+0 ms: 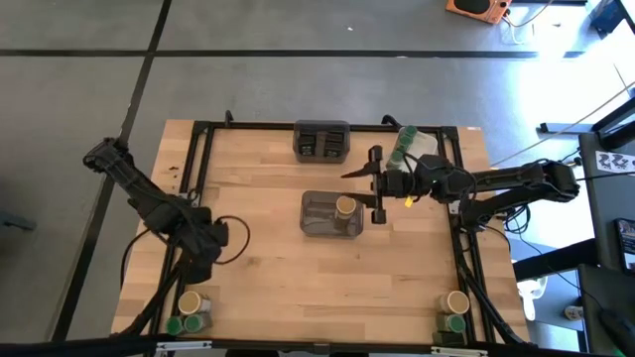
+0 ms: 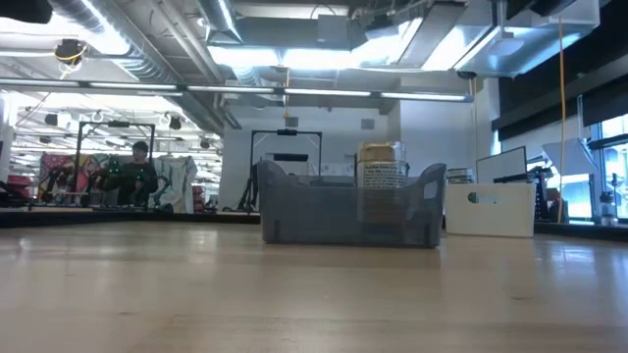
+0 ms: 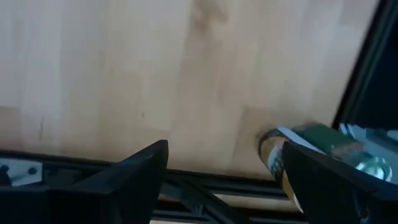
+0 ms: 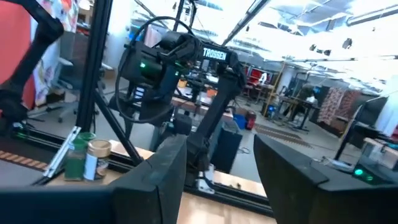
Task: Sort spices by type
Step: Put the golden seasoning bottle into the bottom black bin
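Note:
A clear grey bin (image 1: 319,224) sits mid-table with one tan-lidded jar (image 1: 345,206) upright in its right end; the low view shows the same jar (image 2: 381,181). My right gripper (image 1: 375,185) hovers open just right of that bin and touches nothing; its wrist view (image 4: 217,155) looks level across the table. My left gripper (image 1: 203,246) moves, open, near the table's left edge (image 3: 224,155). A tan-lidded jar (image 3: 311,142) stands ahead of it. Tan- and green-lidded jars stand at the near left corner (image 1: 189,311) and near right corner (image 1: 454,311). Dark tins (image 1: 321,141) fill a bin at the far edge.
A white tray with green-lidded jars (image 1: 409,145) sits at the far right corner, beside my right arm. A black metal frame (image 1: 198,149) borders the table. Bare wood lies between the grey bin and the near edge. A person (image 2: 137,172) shows far off in the room.

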### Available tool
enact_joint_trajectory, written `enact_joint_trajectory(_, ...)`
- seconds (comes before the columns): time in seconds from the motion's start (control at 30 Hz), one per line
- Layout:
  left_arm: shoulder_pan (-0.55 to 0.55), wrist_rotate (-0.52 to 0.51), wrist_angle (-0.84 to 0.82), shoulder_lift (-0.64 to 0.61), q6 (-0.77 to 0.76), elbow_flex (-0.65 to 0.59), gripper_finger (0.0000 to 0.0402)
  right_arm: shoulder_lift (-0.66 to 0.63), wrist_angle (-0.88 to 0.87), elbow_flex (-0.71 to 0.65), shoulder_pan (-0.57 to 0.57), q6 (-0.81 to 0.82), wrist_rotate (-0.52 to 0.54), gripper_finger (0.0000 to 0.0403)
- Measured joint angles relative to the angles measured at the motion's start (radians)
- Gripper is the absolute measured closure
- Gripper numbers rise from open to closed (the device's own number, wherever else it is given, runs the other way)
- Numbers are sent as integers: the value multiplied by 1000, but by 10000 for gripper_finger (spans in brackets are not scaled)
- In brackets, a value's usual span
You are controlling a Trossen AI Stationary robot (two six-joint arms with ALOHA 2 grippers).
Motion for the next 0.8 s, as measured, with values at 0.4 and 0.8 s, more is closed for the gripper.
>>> enact_joint_trajectory(0.4,-98,-27,93,0,-95,0,92,40,31,0,0,37,-2,217)
enact_joint_trajectory(0.8,-113,55,69,86,-119,0,9,40,0,0,0,37,-2,217)
